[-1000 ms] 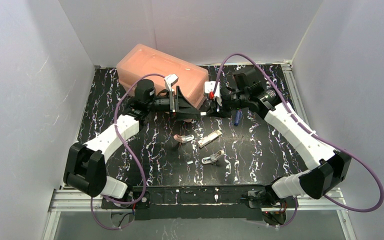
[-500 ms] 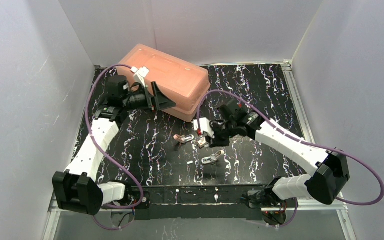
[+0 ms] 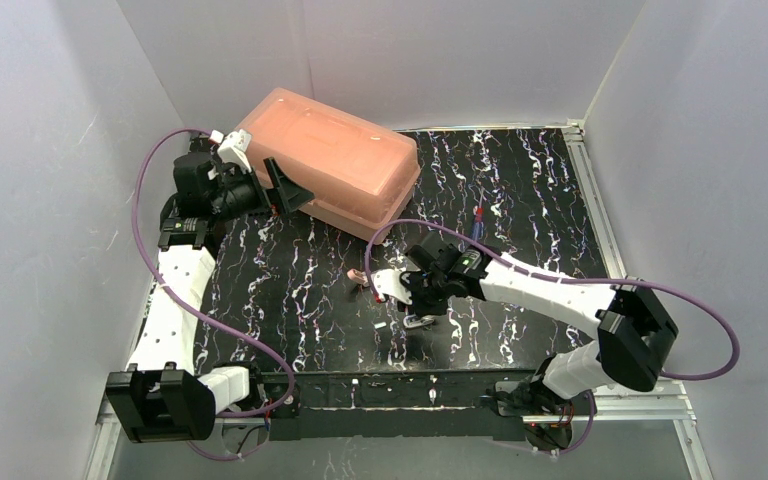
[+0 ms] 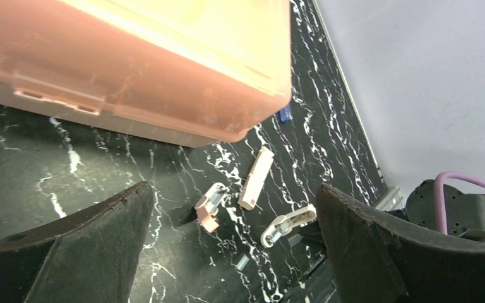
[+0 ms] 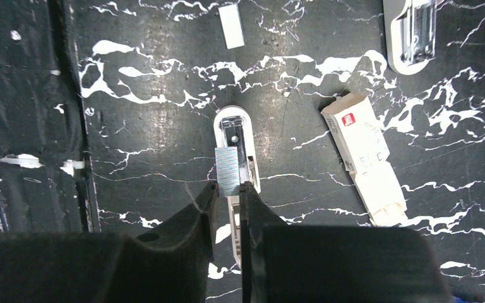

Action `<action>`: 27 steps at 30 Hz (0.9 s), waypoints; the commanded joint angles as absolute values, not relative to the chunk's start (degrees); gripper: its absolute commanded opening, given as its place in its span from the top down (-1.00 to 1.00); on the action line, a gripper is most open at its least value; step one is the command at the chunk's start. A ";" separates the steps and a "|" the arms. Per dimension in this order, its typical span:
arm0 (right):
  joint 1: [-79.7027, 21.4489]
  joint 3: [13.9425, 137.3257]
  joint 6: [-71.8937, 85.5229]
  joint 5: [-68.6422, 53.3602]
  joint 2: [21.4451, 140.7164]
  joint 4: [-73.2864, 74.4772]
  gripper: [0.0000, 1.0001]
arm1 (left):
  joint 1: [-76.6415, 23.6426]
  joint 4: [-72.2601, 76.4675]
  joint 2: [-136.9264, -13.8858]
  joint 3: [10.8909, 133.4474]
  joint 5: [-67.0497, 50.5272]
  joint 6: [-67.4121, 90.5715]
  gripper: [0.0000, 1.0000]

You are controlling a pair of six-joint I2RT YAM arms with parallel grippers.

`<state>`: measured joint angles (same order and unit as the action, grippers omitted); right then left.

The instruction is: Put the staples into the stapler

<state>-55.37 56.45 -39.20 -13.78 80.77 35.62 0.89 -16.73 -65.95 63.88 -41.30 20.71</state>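
Observation:
My right gripper (image 5: pixel 228 186) is shut on a short silver staple strip (image 5: pixel 228 169). It holds the strip just over the open metal channel of a white stapler (image 5: pixel 235 136) lying on the black marbled table. In the top view this gripper (image 3: pixel 407 300) is low over that stapler (image 3: pixel 422 320). A second, pinkish stapler (image 5: pixel 415 38) lies open further off, and it also shows in the top view (image 3: pixel 358 277). A white staple box (image 5: pixel 366 158) lies beside them. My left gripper (image 3: pixel 285 190) is open and empty, raised at the far left by the pink box.
A large pink plastic box (image 3: pixel 325 160) stands at the back left. A loose staple strip (image 3: pixel 380 325) lies left of the white stapler. A blue pen (image 3: pixel 477 232) lies at the back right. The left wrist view shows both staplers between its fingers (image 4: pixel 101 233).
My right arm swung from the back centre down to the white stapler, carrying the staple strip. My left arm pulled back to the far left, beside the pink box.

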 commanded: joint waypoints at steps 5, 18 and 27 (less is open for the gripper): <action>-55.76 56.61 -40.96 -10.79 83.39 32.97 0.71 | 3.73 -15.02 -63.97 62.25 -43.80 19.03 -0.97; -56.21 57.36 -42.41 -11.07 86.27 33.50 0.73 | 4.66 -12.06 -63.72 61.28 -45.45 21.41 -0.97; -57.09 57.66 -42.56 -10.45 87.09 34.62 0.73 | 4.74 -11.23 -63.46 60.82 -45.97 22.14 -0.97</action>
